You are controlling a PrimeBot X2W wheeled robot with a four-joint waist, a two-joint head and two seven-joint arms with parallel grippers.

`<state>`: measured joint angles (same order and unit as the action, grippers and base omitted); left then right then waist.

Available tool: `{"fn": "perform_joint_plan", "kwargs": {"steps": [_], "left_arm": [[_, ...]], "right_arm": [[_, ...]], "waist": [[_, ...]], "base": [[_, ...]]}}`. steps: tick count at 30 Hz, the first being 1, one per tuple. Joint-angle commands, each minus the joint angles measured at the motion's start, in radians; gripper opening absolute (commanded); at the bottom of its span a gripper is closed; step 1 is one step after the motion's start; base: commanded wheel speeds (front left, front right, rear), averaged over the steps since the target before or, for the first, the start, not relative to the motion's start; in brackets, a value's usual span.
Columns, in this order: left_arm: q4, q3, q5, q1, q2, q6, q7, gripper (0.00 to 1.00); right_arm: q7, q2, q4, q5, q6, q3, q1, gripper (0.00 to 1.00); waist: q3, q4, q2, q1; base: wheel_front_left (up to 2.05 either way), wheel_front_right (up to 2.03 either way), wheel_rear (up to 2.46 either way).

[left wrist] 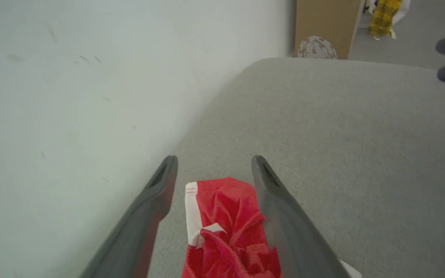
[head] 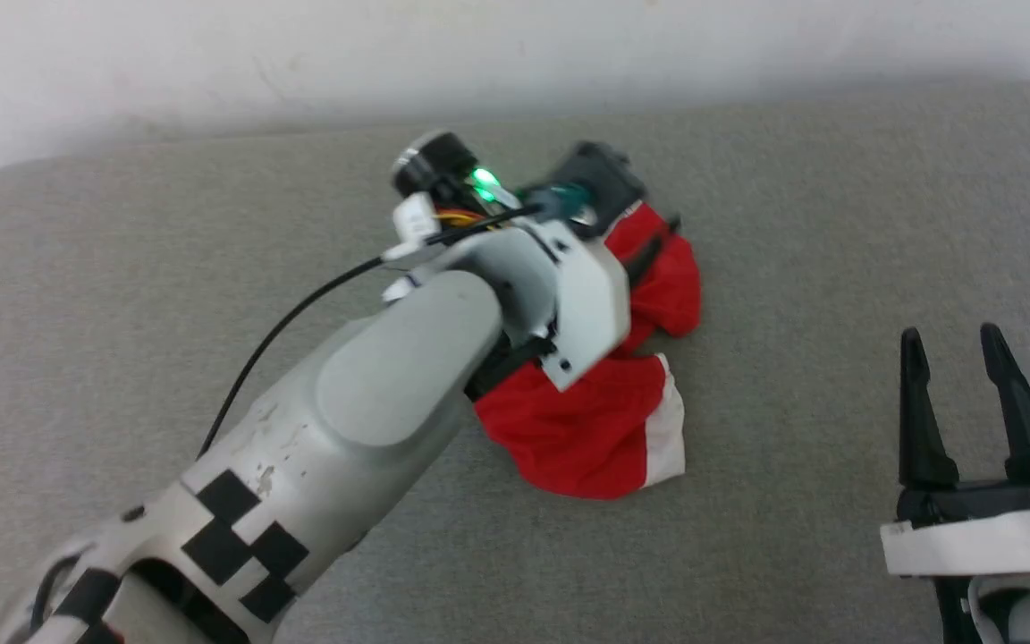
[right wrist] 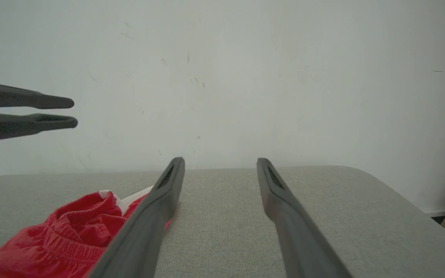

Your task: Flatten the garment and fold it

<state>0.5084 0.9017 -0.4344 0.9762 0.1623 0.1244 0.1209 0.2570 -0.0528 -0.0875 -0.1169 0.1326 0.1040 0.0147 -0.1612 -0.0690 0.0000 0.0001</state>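
Note:
The red shorts point(head: 586, 420) lie crumpled in a heap on the grey cushioned surface point(head: 122, 295), with a white trim edge point(head: 669, 425) showing on the right side. No print shows. My left arm reaches over the heap and its wrist point(head: 569, 295) covers the middle of it. The left gripper point(left wrist: 213, 162) hangs open above the far end of the shorts point(left wrist: 226, 216), nothing between its fingers; from the right wrist it shows up in the air point(right wrist: 58, 113). My right gripper point(head: 958, 344) rests open to the right of the shorts point(right wrist: 64, 235), apart from them.
A white wall point(head: 479, 54) runs along the far edge of the surface. Past the rounded right corner stand a cardboard box point(left wrist: 325, 23) and a yellow plaid item point(left wrist: 384, 15). Bare grey fabric stretches left of the arm and around the right gripper.

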Motion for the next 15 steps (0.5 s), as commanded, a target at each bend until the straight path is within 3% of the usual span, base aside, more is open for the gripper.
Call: {"fn": "perform_joint_plan", "kwargs": {"steps": [1,5,7,9,12,15], "left_arm": [[0.007,0.042,-0.035,0.022,0.009,0.006,0.032,1.0],[0.003,0.281,-0.192,0.141,0.047,0.006,0.163,1.0],[-0.003,0.353,-0.263,0.177,0.059,0.006,0.233,1.0],[-0.025,0.375,-0.309,0.194,0.07,0.006,0.326,1.0],[-0.118,0.378,-0.26,0.141,0.086,0.006,0.548,1.0],[-0.196,0.378,-0.258,0.101,0.127,0.006,0.68,1.0]], "right_arm": [[0.005,0.003,-0.002,-0.006,-0.002,-0.003,-0.022,1.0],[0.005,0.003,-0.001,-0.022,-0.002,-0.017,-0.057,1.0],[0.005,0.003,0.001,-0.03,-0.002,-0.024,-0.07,1.0],[0.005,0.003,0.003,-0.039,-0.002,-0.033,-0.084,1.0],[0.005,0.003,0.007,-0.051,-0.002,-0.044,-0.103,1.0],[0.005,0.003,0.01,-0.062,-0.002,-0.05,-0.121,1.0]], "waist": [[-0.058,-0.057,0.0,-0.0001],[-0.107,-0.101,0.0,-0.0001],[-0.129,-0.121,0.0,-0.0001],[-0.153,-0.142,0.0,-0.0001],[-0.184,-0.169,0.0,-0.0001],[-0.209,-0.189,0.0,-0.0001]], "base": [[0.0,0.0,0.0],[0.0,0.0,0.0],[0.0,0.0,0.0],[0.0,0.0,0.0],[0.0,0.0,0.0],[0.0,0.0,0.0]]}}
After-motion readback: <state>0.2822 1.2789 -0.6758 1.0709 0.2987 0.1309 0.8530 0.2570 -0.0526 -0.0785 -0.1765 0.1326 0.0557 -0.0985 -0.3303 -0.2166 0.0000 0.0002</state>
